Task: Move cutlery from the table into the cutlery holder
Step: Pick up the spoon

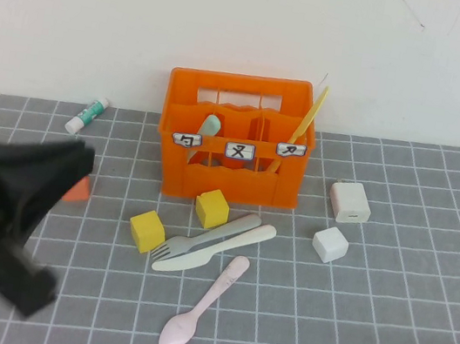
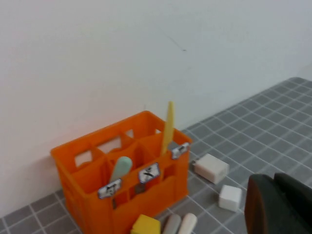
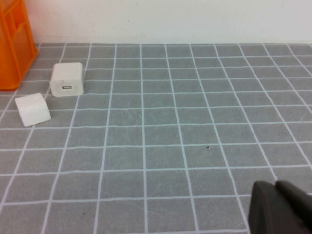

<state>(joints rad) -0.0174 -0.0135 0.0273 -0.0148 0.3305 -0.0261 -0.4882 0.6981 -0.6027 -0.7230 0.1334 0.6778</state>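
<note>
The orange cutlery holder [image 1: 228, 185] stands at the back middle of the table [image 1: 379, 338]. A yellow knife [image 1: 309, 119] leans in its right compartment and a mint-green spoon [image 1: 210, 125] stands in its left one. The grey fork [image 1: 201, 240], the cream-white knife [image 1: 227, 244] and the pink spoon [image 1: 203, 304] lie in front of it. My left gripper [image 1: 80, 158] is raised at the left, shut and empty, its fingers [image 2: 263, 204] together. The holder also shows in the left wrist view [image 2: 122, 195]. My right gripper [image 3: 275, 184] is shut and empty over bare table to the right, outside the high view.
Two yellow cubes [image 1: 147, 231] [image 1: 212, 208] sit by the fork. Two white cubes [image 1: 349, 202] [image 1: 330, 244] lie right of the holder. A glue stick [image 1: 88, 115] lies at the back left. An orange cube [image 1: 78, 192] peeks from behind my left arm.
</note>
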